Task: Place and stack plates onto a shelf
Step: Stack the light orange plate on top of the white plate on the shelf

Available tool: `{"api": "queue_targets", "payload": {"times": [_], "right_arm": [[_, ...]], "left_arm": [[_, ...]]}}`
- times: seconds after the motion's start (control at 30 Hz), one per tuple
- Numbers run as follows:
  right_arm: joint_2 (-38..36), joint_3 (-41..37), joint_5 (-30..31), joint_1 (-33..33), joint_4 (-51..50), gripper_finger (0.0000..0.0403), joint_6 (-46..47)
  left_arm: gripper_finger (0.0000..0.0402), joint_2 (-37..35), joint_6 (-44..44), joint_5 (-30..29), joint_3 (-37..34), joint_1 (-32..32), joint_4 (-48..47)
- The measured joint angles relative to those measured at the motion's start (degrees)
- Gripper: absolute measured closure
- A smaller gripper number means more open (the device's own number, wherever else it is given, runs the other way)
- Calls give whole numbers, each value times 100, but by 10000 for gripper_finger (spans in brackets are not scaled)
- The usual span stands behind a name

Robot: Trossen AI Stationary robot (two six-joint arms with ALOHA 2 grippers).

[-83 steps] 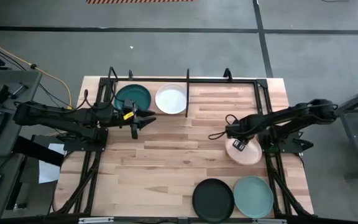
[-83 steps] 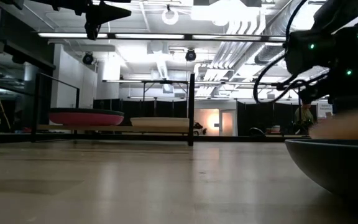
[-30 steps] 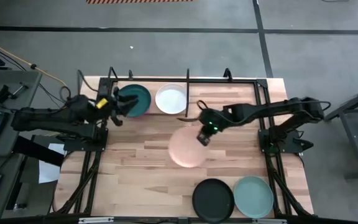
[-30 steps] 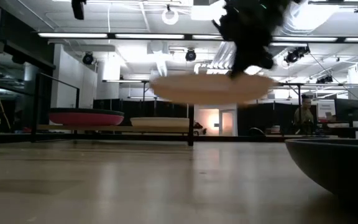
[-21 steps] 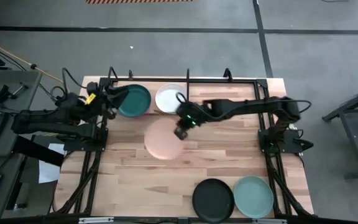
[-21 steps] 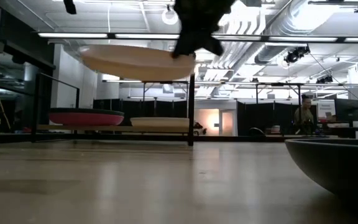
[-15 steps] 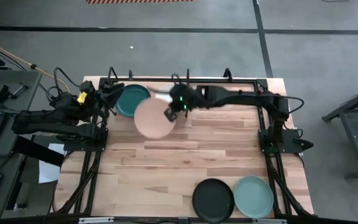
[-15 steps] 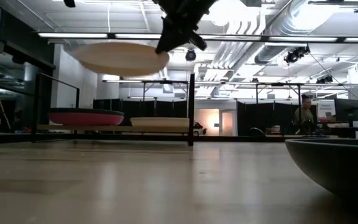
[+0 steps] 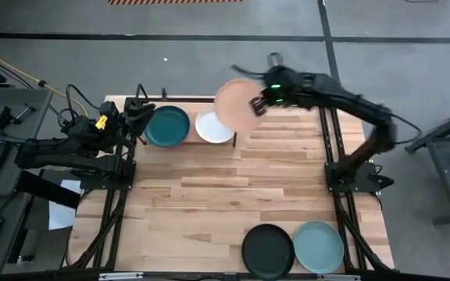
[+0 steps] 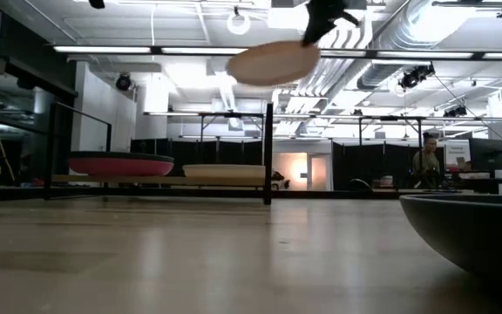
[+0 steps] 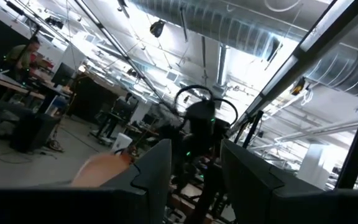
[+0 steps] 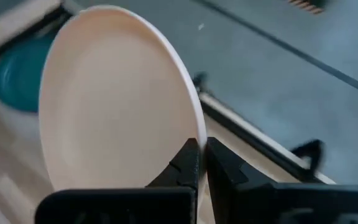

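My right gripper (image 9: 256,104) is shut on the pale peach plate (image 9: 235,105), high above the shelf's (image 9: 280,100) far rail by the divider bar (image 9: 235,134). In the low view this plate (image 10: 273,63) floats near the ceiling lights. On the shelf's left half the teal plate (image 9: 168,126) lies on the magenta plate (image 10: 120,164), with the white plate (image 9: 209,129) beside them. My left gripper (image 9: 139,119) stands open at the teal plate's left, nothing between its fingers (image 11: 151,168). My right gripper pinches the peach plate's rim (image 12: 194,130) between its two fingers, at the plate's right side. The fingers reach in from the table's right. The plate is lifted clear and tilted, its gripped side higher.
A black plate (image 9: 268,250) and a grey-green plate (image 9: 318,247) lie side by side at the table's near edge, right of centre. The bare wooden top (image 9: 209,203) spreads between them and the shelf. A person (image 10: 425,161) sits in the room beyond.
My right gripper has carried the peach plate from over the table's right part toward the left and far edge, then up and back right to above the shelf's far rail, tipping it. My left gripper has drawn back a little toward the left edge.
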Motion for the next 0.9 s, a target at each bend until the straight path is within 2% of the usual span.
{"api": "queue_targets", "payload": {"times": [0.1, 0.27, 0.43, 0.53, 0.7, 0.8, 0.9], "right_arm": [[-929, -762, 222, -144, 27, 403, 458], [-2257, -2496, 433, -332, -18, 403, 1594], [-3054, -4279, 594, -452, 527, 403, 2750], [-3246, -5301, 497, -527, 1583, 403, 3263], [-3064, -6755, 32, -665, 3938, 403, 3964], [-2783, -7221, -105, -680, 4907, 403, 4332], [-2466, -7380, -183, -680, 5339, 403, 4558]], "left_arm": [[271, 2, 178, 0, -2, 0, -9], [271, 2, 327, 0, -2, 0, -9], [271, 2, 330, -33, -2, 0, -9], [271, 0, 330, -33, -2, 0, -9], [271, 2, 330, -35, -2, 0, -7], [271, 1, 330, -40, -2, 0, -7], [271, 0, 330, -47, -2, 0, -7]]}}
